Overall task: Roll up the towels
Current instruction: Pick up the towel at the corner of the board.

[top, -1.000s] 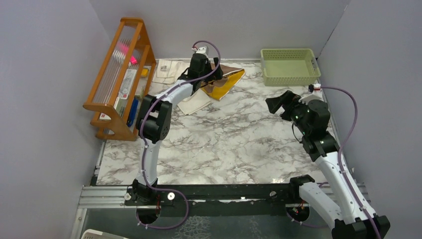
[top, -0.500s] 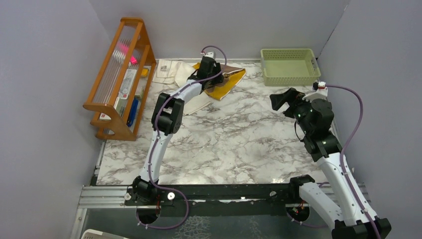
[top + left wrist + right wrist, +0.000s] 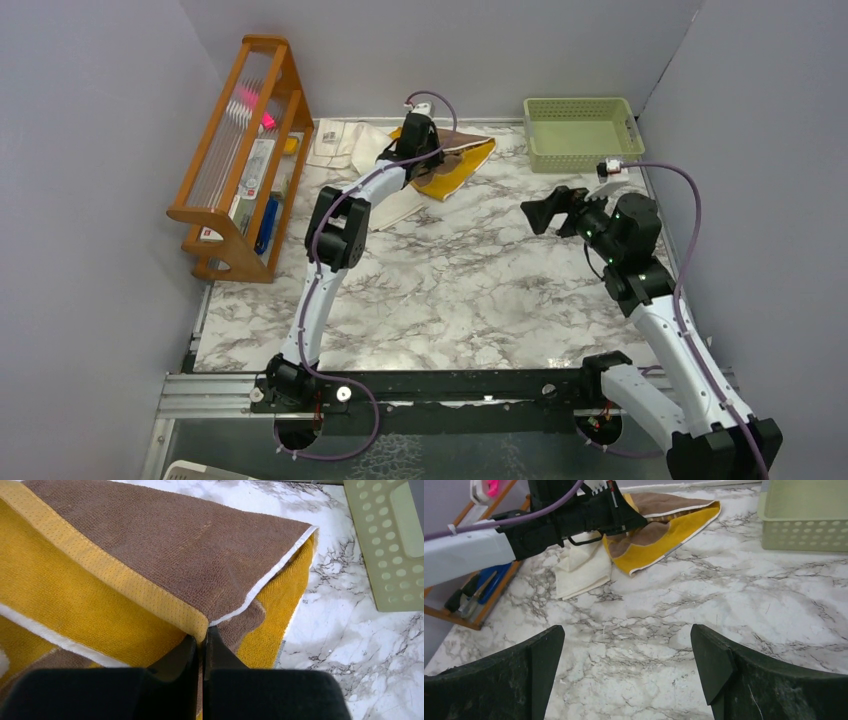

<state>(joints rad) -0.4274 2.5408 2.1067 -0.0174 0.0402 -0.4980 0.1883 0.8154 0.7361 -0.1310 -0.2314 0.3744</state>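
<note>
Starting nearest the bases, the right arm (image 3: 640, 290) hangs over the middle of the marble table (image 3: 450, 290), its jaws spread wide with nothing between them. Farther back, at the table's far edge, the left arm (image 3: 345, 215) reaches the brown towel (image 3: 200, 545). The left jaws are pinched together on its corner, where the mustard band meets the white edging. The cream towel (image 3: 345, 145) lies touching it, toward the wooden rack (image 3: 240, 150). Both cloths look light, limp and prone to bunching, so a corner or hem is probably the best hold. Only the left wrist view shows the pinch itself. The overhead view hides it behind the wrist but shows both towels and the green basket (image 3: 582, 132) off to the right.
</note>
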